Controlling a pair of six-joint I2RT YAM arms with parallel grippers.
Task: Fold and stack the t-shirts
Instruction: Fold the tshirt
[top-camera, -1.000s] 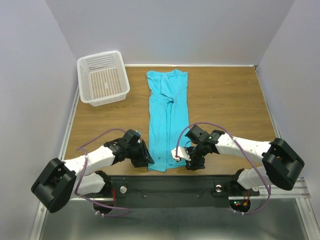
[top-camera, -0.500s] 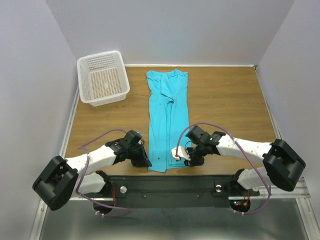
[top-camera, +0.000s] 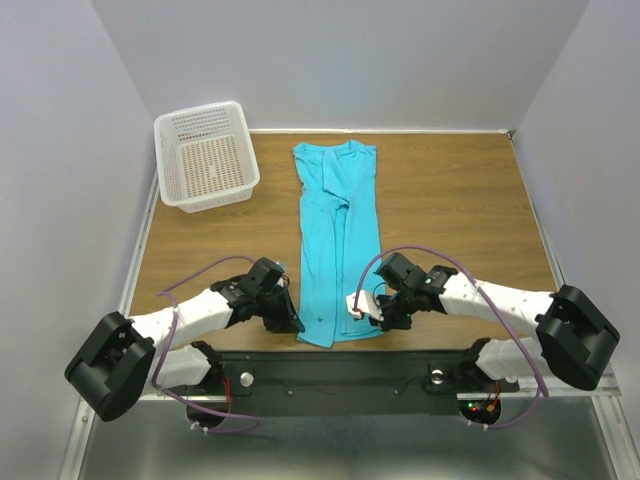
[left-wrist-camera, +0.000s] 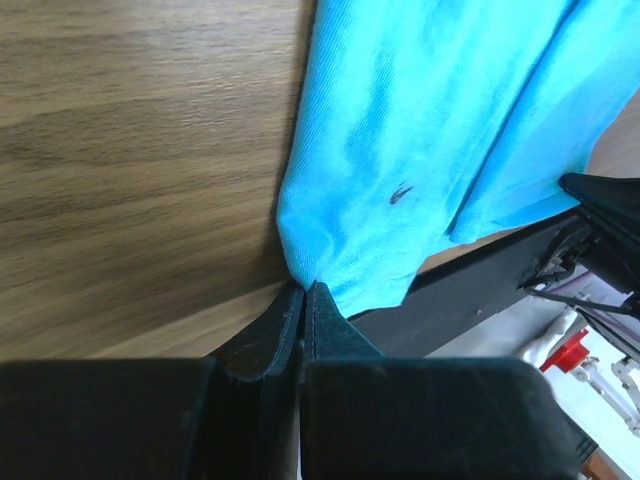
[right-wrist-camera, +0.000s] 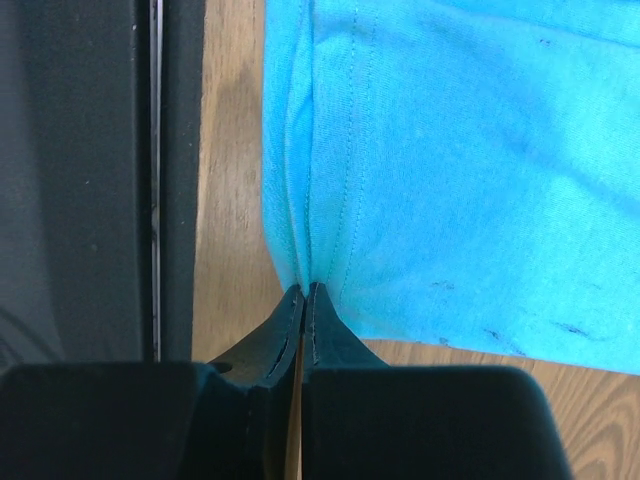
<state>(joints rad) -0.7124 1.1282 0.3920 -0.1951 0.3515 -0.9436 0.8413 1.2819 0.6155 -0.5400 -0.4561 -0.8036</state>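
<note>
Shirt: You are looking at one turquoise t-shirt, folded into a long narrow strip. It lies flat down the middle of the wooden tabletop, collar end toward the back wall and hem end at the near edge.
Left tool: Your left tool sits low on the tabletop with its two fingers pressed together on the hem's left corner (the cloth puckers to a point right at the tips).
Right tool: Your right tool is likewise closed tight. It nips the hem's right corner, where the stitched edge gathers into a small fold.
Shirt against tools: The hem spans the gap between your two tools, one corner in each. The rest of the strip runs straight away from them across the tabletop.
Near edge: The pinched corners lie just beside the black rail that carries the arms.
Cloth detail: A small dark mark shows on the cloth near the left corner.
Basket: A white slotted basket stands at the far left of the tabletop, left of the collar end and not touching the shirt.
</note>
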